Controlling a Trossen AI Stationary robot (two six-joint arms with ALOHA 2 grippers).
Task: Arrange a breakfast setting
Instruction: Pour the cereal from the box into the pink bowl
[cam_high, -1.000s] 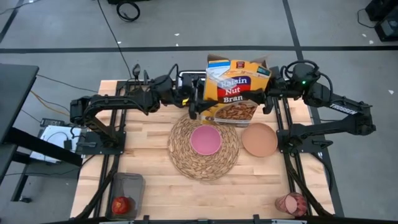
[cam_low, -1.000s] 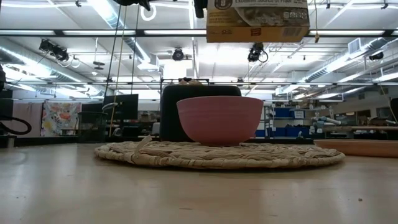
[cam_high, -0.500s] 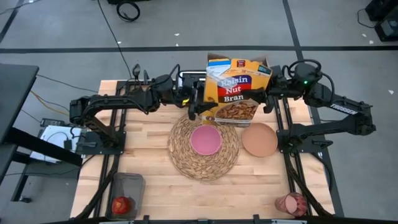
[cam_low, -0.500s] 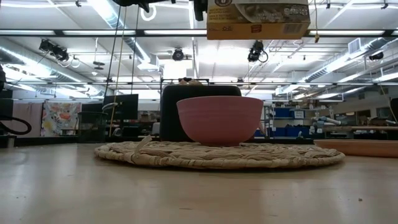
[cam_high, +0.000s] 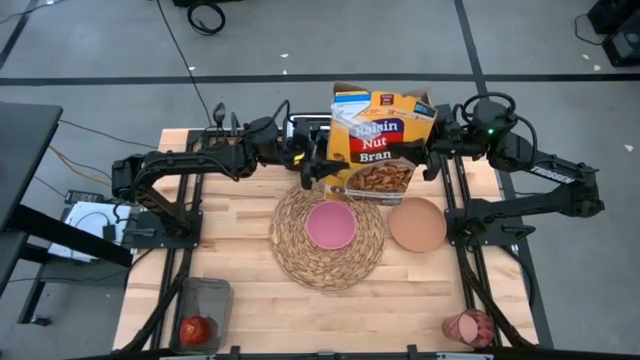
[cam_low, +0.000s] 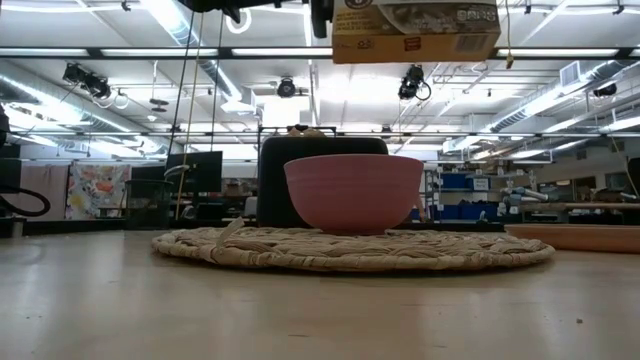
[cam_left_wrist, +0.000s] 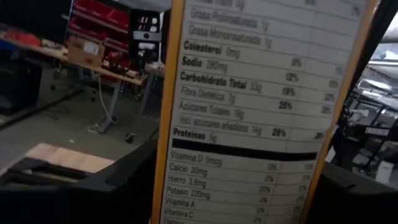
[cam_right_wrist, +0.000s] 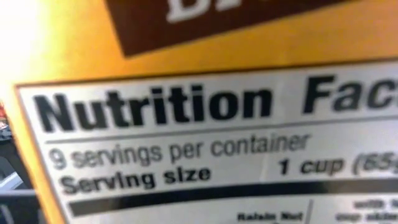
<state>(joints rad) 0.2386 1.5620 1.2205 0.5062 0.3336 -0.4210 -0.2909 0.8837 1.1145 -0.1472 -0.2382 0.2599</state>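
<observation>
The yellow cereal box (cam_high: 380, 145) hangs in the air over the table's far middle, its front face toward the table's near side and its top flaps open. Its lower end shows in the low view (cam_low: 415, 32). My left gripper (cam_high: 316, 172) is part open around the box at its left. My right gripper (cam_high: 433, 150) is at the box's right side, and that side panel (cam_right_wrist: 205, 143) fills the right wrist view. The small pink bowl (cam_high: 331, 224) stands on the round woven placemat (cam_high: 330, 262). The salmon-brown plate (cam_high: 417, 224) lies to the right of the mat. The spoon is out of view. My left gripper has the box's narrow left side panel (cam_left_wrist: 249, 124) between its two fingers (cam_left_wrist: 93, 193), which reach onto the front and back faces. The fingers come level from the table's left and lie across the panel. The box is lifted clear of the table, tilted back.
The black toaster (cam_low: 322, 180) stands behind the bowl at the far edge. A red apple (cam_high: 197, 328) sits in a clear container at the near left. The translucent pink tumbler (cam_high: 468, 326) lies at the near right. Bare wood shows in front of the mat.
The cereal box has risen a little and drifted slightly toward the table's far edge, with my right gripper going along with it.
</observation>
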